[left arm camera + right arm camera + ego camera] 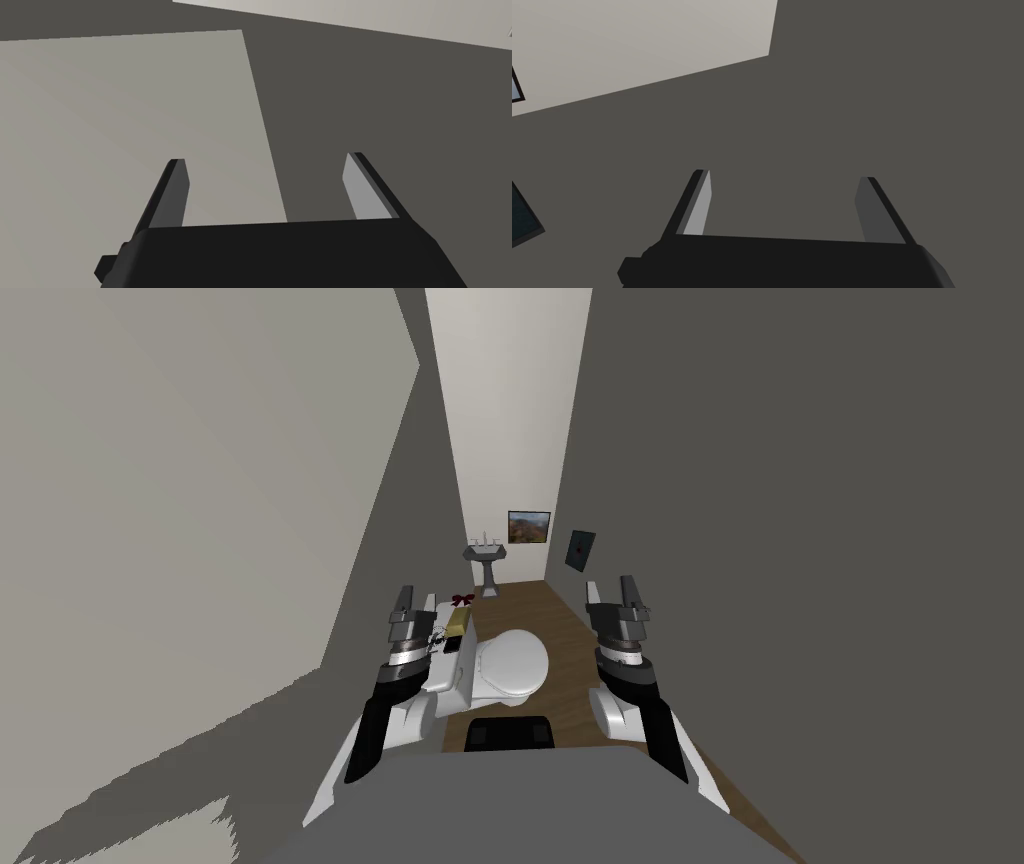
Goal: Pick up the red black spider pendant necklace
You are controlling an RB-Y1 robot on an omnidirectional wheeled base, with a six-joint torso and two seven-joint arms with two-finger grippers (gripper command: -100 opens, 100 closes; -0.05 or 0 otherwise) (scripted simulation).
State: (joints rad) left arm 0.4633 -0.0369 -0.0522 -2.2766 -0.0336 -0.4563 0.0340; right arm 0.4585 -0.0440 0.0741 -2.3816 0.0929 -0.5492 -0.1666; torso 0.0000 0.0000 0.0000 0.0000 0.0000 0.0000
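- Head view: the necklace (461,599), thin and grey-black, lies on the toilet tank (445,678) at frame centre, just right of your left gripper (413,603). Your right gripper (611,593) is centre-right.
- Left wrist view: fingers spread wide, holding nothing.
- Right wrist view: fingers spread wide, holding nothing.

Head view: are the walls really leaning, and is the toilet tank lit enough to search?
Head view: the lean is wide-lens splay; right wall in flat shadow; toilet tank evenly lit, a small red thing plain at its far end. Wrist views: no glare.
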